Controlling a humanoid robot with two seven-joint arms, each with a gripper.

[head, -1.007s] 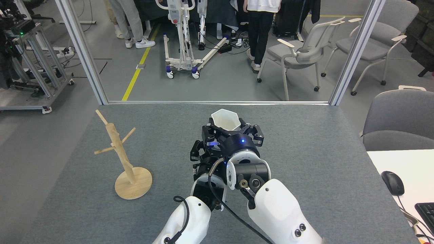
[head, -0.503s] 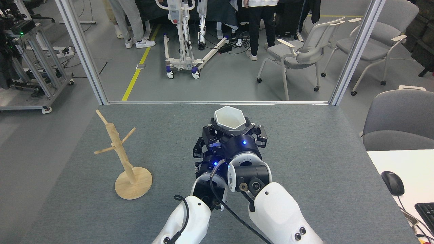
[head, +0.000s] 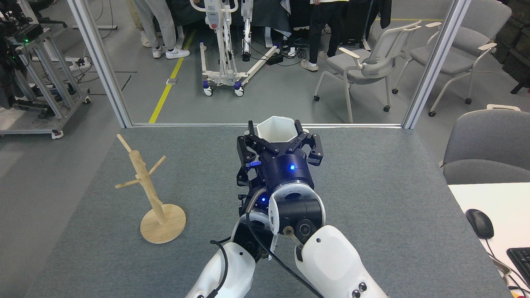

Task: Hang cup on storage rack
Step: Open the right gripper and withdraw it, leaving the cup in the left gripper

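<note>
A grey felt-covered table [head: 372, 198] fills the near part of the scene, seen from the robot's head looking forward and down. Two white and black arms rise from the near edge at centre, close together.

The right gripper [head: 276, 138] reaches furthest and holds the cup [head: 276, 129], a white faceted mug with a six-sided rim. Its black fingers [head: 308, 145] close around the cup's sides, one set to the left and one to the right, with the open mouth facing up and away. The cup appears lifted off the table, near the table's far edge at centre. Its handle is not visible.

The left gripper [head: 245, 176] sits just beside and below the right one, mostly hidden; whether it is open or closed cannot be told.

The storage rack [head: 149, 194], a light wooden mug tree with a round base, upright post and thin angled pegs, stands on the left side of the table, well apart from the cup. All its pegs are bare.

As for progress, the pickup looks done. Still to come are the carry leftward to the rack and slipping the handle over a peg.

Beyond the table, chairs [head: 364, 66] and people's legs [head: 157, 25] stand on a grey floor.
</note>
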